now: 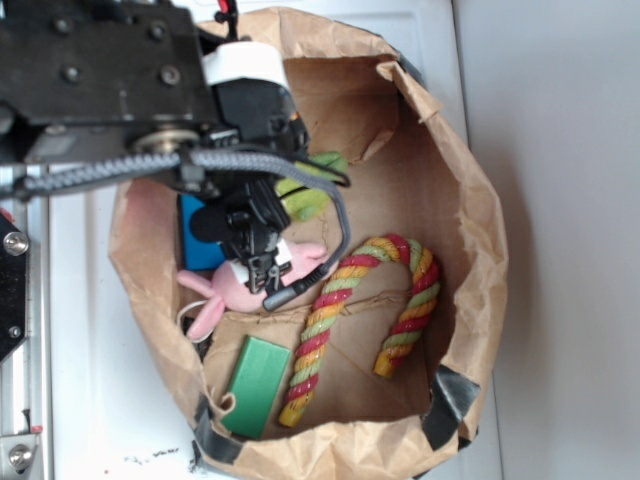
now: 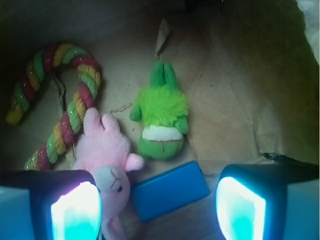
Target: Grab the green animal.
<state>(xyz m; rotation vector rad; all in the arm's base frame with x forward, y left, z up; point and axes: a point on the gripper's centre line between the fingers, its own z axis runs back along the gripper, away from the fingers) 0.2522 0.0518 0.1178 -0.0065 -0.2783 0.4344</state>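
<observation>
— Brown paper, creased and scuffed, that's the whole floor they're working on: a big crumpled paper bag (image 1: 470, 210) lying open on a white surface (image 1: 85, 400), with a grey wall (image 1: 570, 200) off to one side.

— And the fuzzy lime-green plush frog (image 2: 162, 117)?

— Flat on the bag's floor, near the middle of the wrist view, face patch of white and red toward the camera, legs pointing away. From outside, only a bit of it shows past the black robot arm (image 1: 110, 70).

— Anything touching it?

— No. The soft pink plush bunny (image 2: 107, 160) lies just beside it, and the flat blue rectangular block (image 2: 170, 190) sits just below both, near the frog's head but apart from it.

— The gripper (image 2: 157, 210)?

— Spread wide, empty; its two glowing pads (image 2: 75, 210) hang above the bunny and the bare paper, the frog between them but farther off.

— What else is in there?

— A striped rope candy cane (image 1: 350, 310) in red, green and yellow, and a flat green rectangular block (image 1: 255, 385) by the bag's mouth.
</observation>
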